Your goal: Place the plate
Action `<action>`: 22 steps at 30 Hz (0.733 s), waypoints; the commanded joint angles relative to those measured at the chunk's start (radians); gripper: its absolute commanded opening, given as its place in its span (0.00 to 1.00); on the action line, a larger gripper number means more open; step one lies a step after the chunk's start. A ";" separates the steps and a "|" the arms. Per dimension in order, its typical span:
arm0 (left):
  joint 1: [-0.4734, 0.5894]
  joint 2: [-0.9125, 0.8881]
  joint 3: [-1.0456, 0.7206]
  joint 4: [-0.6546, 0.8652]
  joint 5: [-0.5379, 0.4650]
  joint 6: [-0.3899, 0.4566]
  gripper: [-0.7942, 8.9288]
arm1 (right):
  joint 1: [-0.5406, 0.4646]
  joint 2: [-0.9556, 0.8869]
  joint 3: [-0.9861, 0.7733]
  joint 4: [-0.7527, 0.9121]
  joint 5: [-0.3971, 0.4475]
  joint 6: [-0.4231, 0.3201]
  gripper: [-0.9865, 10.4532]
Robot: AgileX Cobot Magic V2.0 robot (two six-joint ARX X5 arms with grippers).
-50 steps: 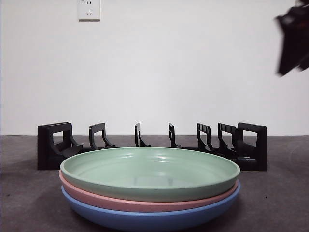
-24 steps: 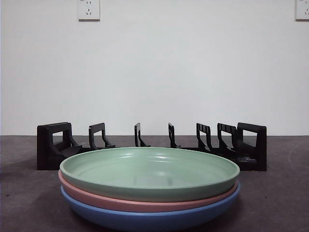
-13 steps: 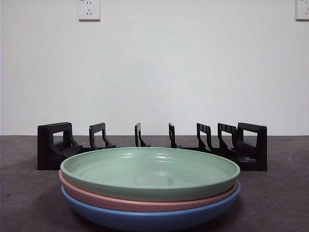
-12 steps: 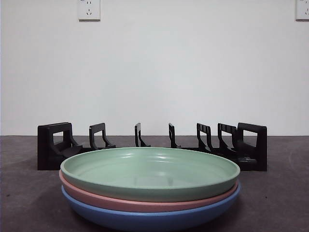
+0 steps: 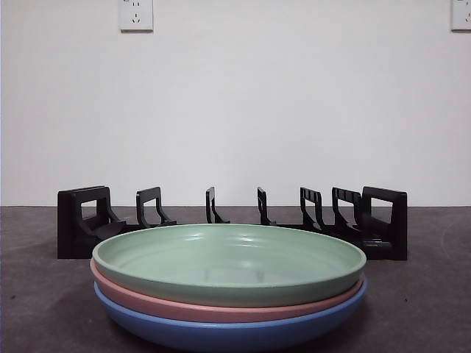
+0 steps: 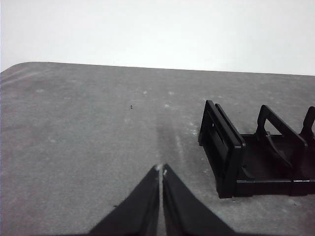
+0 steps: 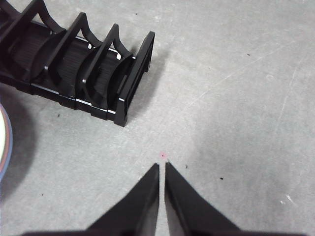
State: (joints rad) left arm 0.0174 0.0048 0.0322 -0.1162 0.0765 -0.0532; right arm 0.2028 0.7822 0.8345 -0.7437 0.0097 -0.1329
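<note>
Three plates are stacked at the front of the table: a green plate (image 5: 228, 263) on top, a pink plate (image 5: 221, 309) under it and a blue plate (image 5: 228, 331) at the bottom. Behind them stands a black slotted rack (image 5: 232, 220), with no plate in it. My left gripper (image 6: 161, 170) is shut above bare table beside one end of the rack (image 6: 256, 160). My right gripper (image 7: 162, 167) is shut above bare table near the rack's other end (image 7: 83, 69). A sliver of the plate stack (image 7: 2, 142) shows at that picture's edge. Neither gripper holds anything.
The table (image 5: 427, 294) is dark grey, backed by a white wall with two sockets (image 5: 135, 15). No arm shows in the front view.
The dark arm at the top right of the front view two seconds ago has left the picture. Plates and rack have not moved.
</note>
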 commanded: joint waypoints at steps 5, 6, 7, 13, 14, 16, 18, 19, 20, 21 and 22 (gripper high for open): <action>0.000 -0.001 -0.020 0.010 0.000 -0.008 0.09 | 0.004 0.005 0.005 0.011 -0.002 0.010 0.10; 0.000 -0.001 -0.020 0.010 0.000 -0.008 0.09 | 0.004 0.005 0.005 0.011 -0.002 0.010 0.10; 0.000 -0.001 -0.020 0.010 0.000 -0.007 0.09 | 0.004 0.005 0.005 0.011 -0.002 0.010 0.10; 0.000 -0.001 -0.020 0.010 0.000 -0.008 0.09 | -0.002 -0.034 -0.002 0.052 0.002 -0.032 0.10; 0.000 -0.001 -0.020 0.010 0.000 -0.008 0.09 | -0.005 -0.052 -0.018 0.095 -0.008 -0.031 0.10; 0.000 -0.001 -0.020 0.010 0.000 -0.008 0.09 | -0.016 -0.108 -0.090 0.231 -0.013 -0.023 0.10; 0.000 -0.001 -0.020 0.010 0.000 -0.008 0.09 | -0.037 -0.180 -0.193 0.363 -0.010 0.006 0.10; 0.000 -0.001 -0.020 0.010 0.000 -0.008 0.09 | -0.052 -0.231 -0.264 0.434 -0.010 0.036 0.10; 0.000 -0.001 -0.020 0.010 0.000 -0.008 0.09 | -0.062 -0.269 -0.315 0.478 -0.010 0.057 0.10; 0.000 -0.001 -0.020 0.010 0.000 -0.008 0.09 | -0.074 -0.306 -0.365 0.514 -0.010 0.074 0.10; 0.000 -0.001 -0.019 0.010 0.000 -0.008 0.09 | -0.090 -0.356 -0.428 0.546 -0.010 0.092 0.10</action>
State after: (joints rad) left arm 0.0174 0.0048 0.0322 -0.1158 0.0765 -0.0555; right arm 0.1192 0.4564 0.4568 -0.2295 0.0002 -0.0963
